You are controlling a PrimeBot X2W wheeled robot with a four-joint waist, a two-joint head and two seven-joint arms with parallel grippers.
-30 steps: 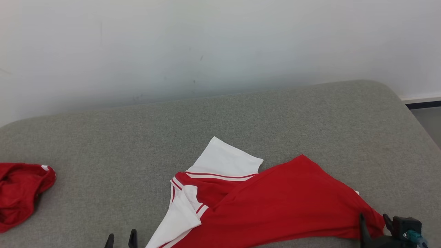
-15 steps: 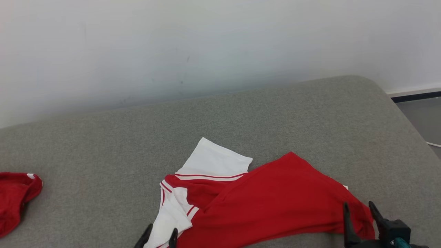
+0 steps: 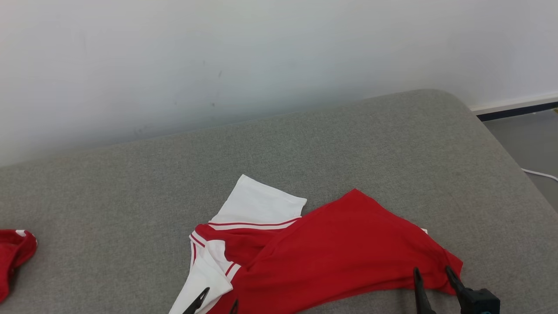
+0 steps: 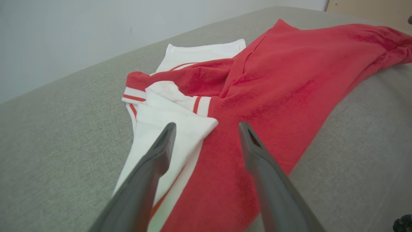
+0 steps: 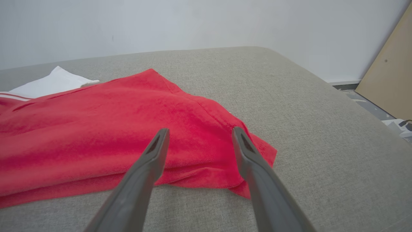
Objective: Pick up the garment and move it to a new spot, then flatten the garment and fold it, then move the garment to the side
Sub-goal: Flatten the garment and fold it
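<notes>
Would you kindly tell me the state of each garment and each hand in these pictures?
Red and white garment: rumpled, partly doubled over itself, lying on the grey cushion, not gripped.
Left hand: open, above the garment's white part.
Right hand: open, at the garment's red right corner.
Second red garment: bunched up, lying apart on the left.

Bare cushion (image 3: 130, 196) flanks garment (image 3: 340, 253); wall (image 3: 261, 52) perhaps close behind.

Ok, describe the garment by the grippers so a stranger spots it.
Find the grey cushion against the pale wall. At its near edge lies a red garment. Unlike the bunched red cloth far left, it has broad white, red-striped panels.
</notes>
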